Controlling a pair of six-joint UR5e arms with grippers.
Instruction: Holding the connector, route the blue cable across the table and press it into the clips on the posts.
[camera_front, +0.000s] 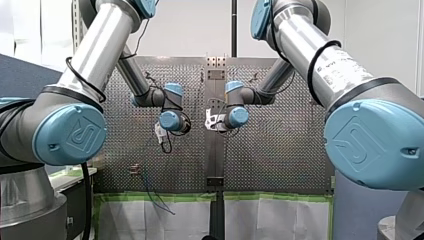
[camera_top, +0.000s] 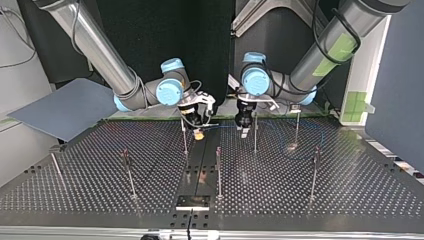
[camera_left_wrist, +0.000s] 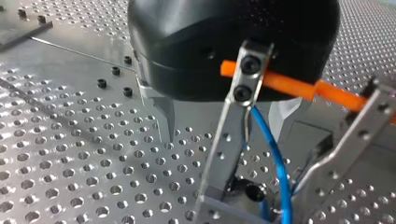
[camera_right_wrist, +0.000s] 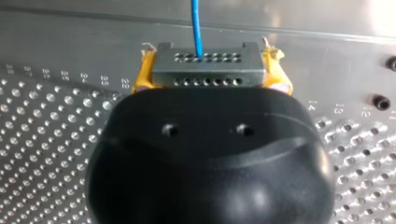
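A grey connector (camera_right_wrist: 208, 70) with rows of small holes sits between the yellow pads (camera_right_wrist: 142, 74) of my right gripper (camera_right_wrist: 208, 58), which is shut on it. The blue cable (camera_right_wrist: 196, 28) leaves the connector and runs ahead over the table. In the top view my right gripper (camera_top: 199, 133) hovers by a thin post (camera_top: 185, 142) near the middle. My left gripper (camera_top: 243, 131) stands just beside it, its metal fingers (camera_left_wrist: 164, 116) wide apart and open. Between them in the left wrist view runs the blue cable (camera_left_wrist: 276, 161), behind a post's clip (camera_left_wrist: 247, 77).
Several thin posts (camera_top: 218, 172) stand upright across the perforated table (camera_top: 350, 195). An orange rod (camera_left_wrist: 299, 86) crosses behind the clip. A loop of blue cable (camera_top: 307, 150) lies at the top view's right. A grey board (camera_top: 65, 107) leans at its left.
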